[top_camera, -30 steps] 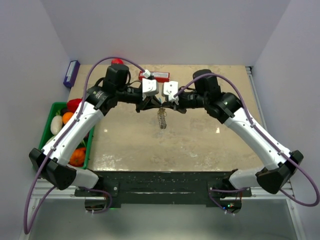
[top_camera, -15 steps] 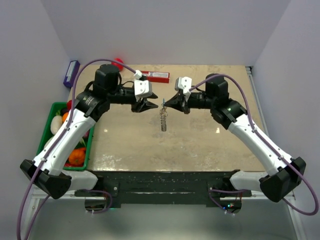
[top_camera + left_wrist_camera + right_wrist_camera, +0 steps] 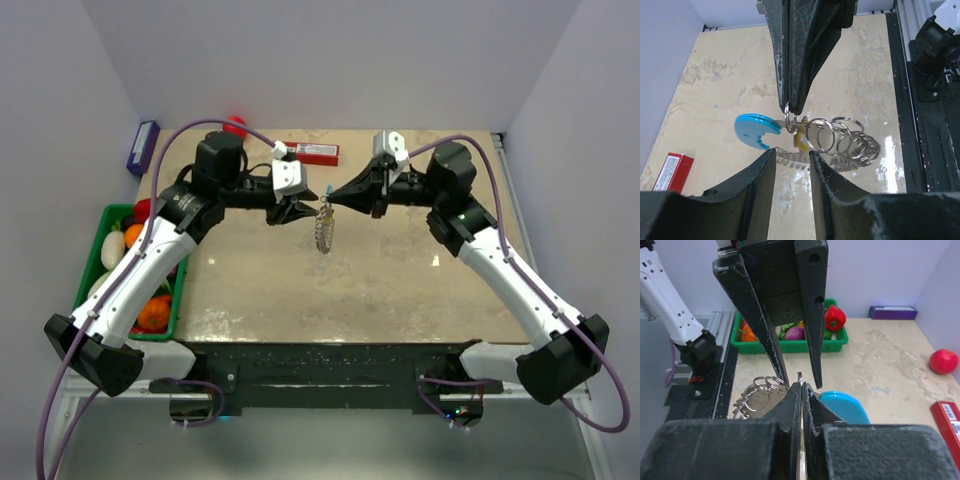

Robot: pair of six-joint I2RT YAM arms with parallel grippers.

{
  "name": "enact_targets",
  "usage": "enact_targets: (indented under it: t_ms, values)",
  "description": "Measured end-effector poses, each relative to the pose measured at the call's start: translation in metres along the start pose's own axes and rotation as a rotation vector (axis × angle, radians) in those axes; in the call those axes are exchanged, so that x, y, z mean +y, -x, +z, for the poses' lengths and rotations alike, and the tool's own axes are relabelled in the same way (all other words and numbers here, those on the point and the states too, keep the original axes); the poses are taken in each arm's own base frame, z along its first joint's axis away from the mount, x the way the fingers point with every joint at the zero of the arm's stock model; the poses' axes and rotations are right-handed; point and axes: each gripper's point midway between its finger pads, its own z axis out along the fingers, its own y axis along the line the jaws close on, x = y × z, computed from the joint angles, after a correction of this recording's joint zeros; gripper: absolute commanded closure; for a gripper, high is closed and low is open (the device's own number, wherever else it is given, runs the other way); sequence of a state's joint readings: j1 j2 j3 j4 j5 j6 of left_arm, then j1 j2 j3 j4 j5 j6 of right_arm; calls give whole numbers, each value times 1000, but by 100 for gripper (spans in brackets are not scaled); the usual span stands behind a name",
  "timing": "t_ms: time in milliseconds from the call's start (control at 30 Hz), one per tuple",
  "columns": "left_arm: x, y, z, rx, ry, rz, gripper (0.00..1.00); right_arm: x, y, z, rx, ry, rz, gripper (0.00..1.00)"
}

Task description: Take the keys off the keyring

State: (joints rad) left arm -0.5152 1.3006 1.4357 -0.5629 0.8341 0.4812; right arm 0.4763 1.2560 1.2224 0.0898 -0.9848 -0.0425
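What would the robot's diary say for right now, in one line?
right gripper: shut on keyring, hanging above table | left gripper: open, facing it | key: not yet off

The top external camera looks down from high behind the near edge of the tabletop [image 3: 400,290], taking all of it in from afar. The left wrist camera sits close behind the left hand [image 3: 791,154], facing the right hand [image 3: 790,102]. The right wrist camera faces back the opposite way. All three views share the keyring [image 3: 322,232] hanging between the two hands.
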Motion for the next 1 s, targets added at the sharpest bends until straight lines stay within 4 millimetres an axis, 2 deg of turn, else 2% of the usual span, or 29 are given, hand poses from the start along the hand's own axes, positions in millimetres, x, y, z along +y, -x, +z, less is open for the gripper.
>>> enact_targets:
  t_ms: [133, 333, 700, 1000]
  values:
    - [3, 3, 0, -12, 9, 8, 70, 2, 1, -3, -38, 24, 44, 100]
    - [6, 6, -6, -27, 18, 2, 70, 2, -3, -8, -83, 41, 109, 100]
    - [-6, 18, -5, -88, -61, -12, 72, 7, 10, -8, -148, 78, 117, 100]
    - [-10, 24, -3, -119, -93, -23, 78, 11, -4, -7, -146, 100, 159, 100]
